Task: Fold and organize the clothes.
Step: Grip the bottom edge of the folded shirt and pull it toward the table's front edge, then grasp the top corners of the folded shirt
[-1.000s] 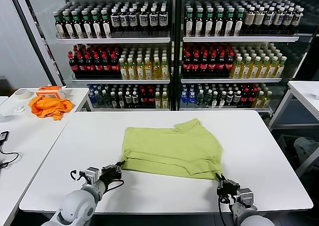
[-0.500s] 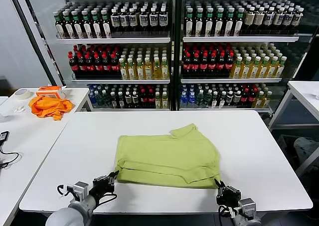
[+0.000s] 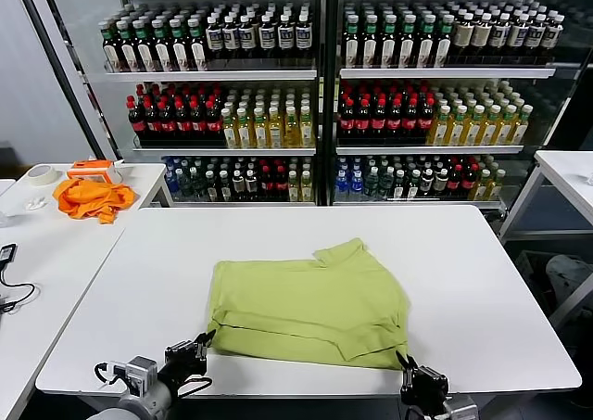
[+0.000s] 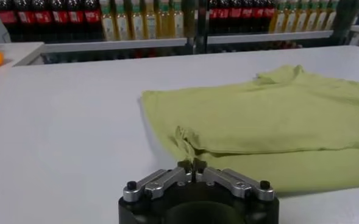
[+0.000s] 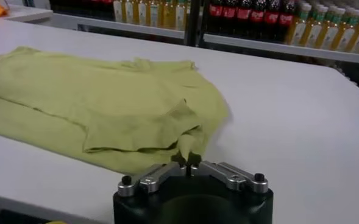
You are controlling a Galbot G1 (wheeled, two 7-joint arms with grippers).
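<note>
The light yellow-green T-shirt lies folded on the white table, plain side up, near the front edge. My left gripper is shut on the shirt's near left corner. My right gripper is shut on the near right corner. Both grippers sit low at the table's front edge. In the left wrist view the left gripper pinches a raised fold of cloth. In the right wrist view the right gripper pinches a raised fold too.
A bright orange cloth and a tape roll lie on a side table at the left. Shelves of bottles stand behind the table. Another white table shows at the right.
Both grippers have moved toward the table's front edge, dragging the T-shirt with them. The shirt now lies nearer the front edge and slightly farther left.
</note>
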